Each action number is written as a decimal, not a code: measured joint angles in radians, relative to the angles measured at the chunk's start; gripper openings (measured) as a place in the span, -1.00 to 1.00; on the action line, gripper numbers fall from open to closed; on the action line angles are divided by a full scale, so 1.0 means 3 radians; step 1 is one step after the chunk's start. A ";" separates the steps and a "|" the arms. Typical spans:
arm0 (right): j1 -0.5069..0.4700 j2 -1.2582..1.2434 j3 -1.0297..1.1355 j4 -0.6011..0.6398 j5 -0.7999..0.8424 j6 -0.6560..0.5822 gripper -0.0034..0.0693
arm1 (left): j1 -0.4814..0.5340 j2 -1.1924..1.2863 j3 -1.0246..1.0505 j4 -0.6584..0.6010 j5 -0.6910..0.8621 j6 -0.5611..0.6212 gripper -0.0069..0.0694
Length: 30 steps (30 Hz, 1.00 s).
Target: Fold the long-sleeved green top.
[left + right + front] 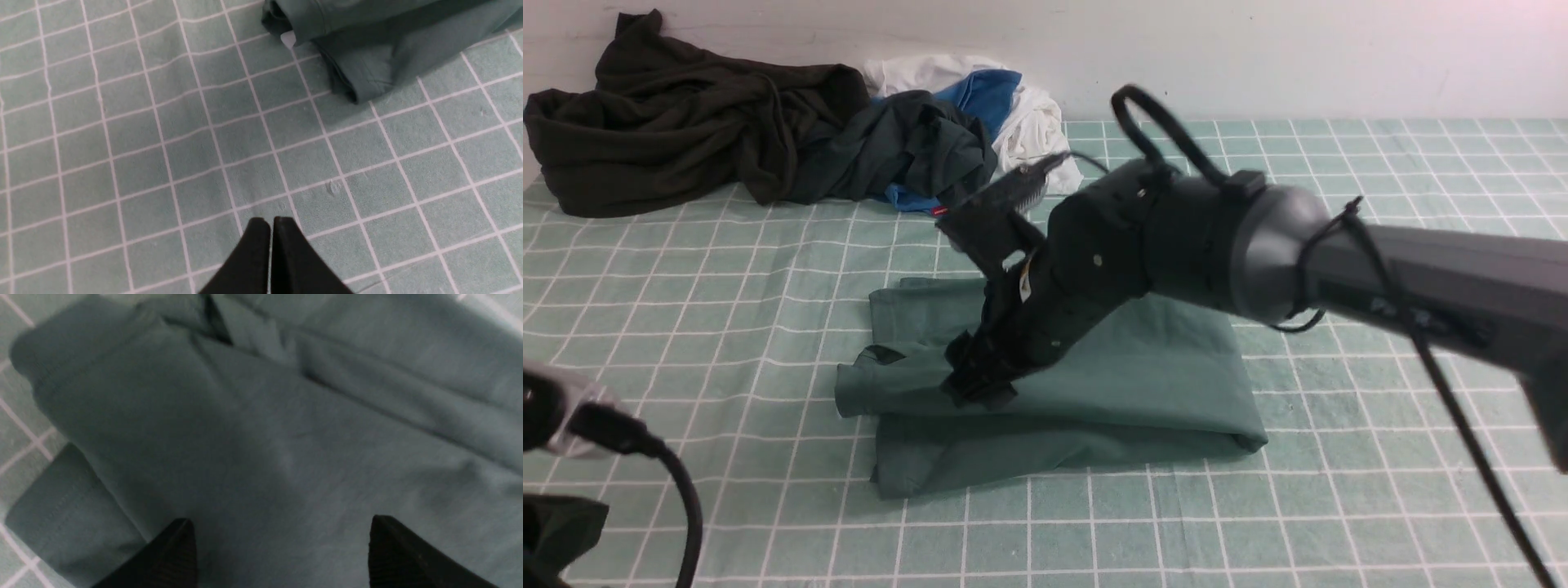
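Note:
The green long-sleeved top [1143, 384] lies folded into a layered rectangle in the middle of the table. My right gripper [978, 384] hangs low over its left part, jaws wide apart with only the top's cloth [286, 428] beneath them and nothing between them. Its fingertips [179, 539] stand several centimetres above the fabric. My left gripper [271, 222] is shut and empty over the bare checked cloth, well short of the top's folded corner [359, 69], where a small white tag [288, 38] shows.
A pile of other clothes sits at the back left: a blackish-green garment [678, 122], a white one [1029, 122] and a blue one [984, 94]. The green checked tablecloth [1380, 457] covers the table. My left arm's cable [678, 490] crosses the front-left corner.

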 joint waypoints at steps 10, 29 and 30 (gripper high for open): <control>0.0051 -0.0383 -0.0093 0.0005 0.0607 -0.0134 0.35 | 0.0000 -0.0777 0.0245 0.0148 -0.0042 -0.0124 -0.83; -0.0056 -0.3548 0.2045 0.0010 0.0210 -0.0041 -0.75 | 0.0000 -0.0949 0.0245 0.0155 -0.0039 -0.0124 -0.83; -0.0056 -0.3665 0.2181 0.0038 0.0157 -0.0032 -0.81 | 0.0000 -0.0949 0.0245 0.0155 -0.0039 -0.0124 -0.83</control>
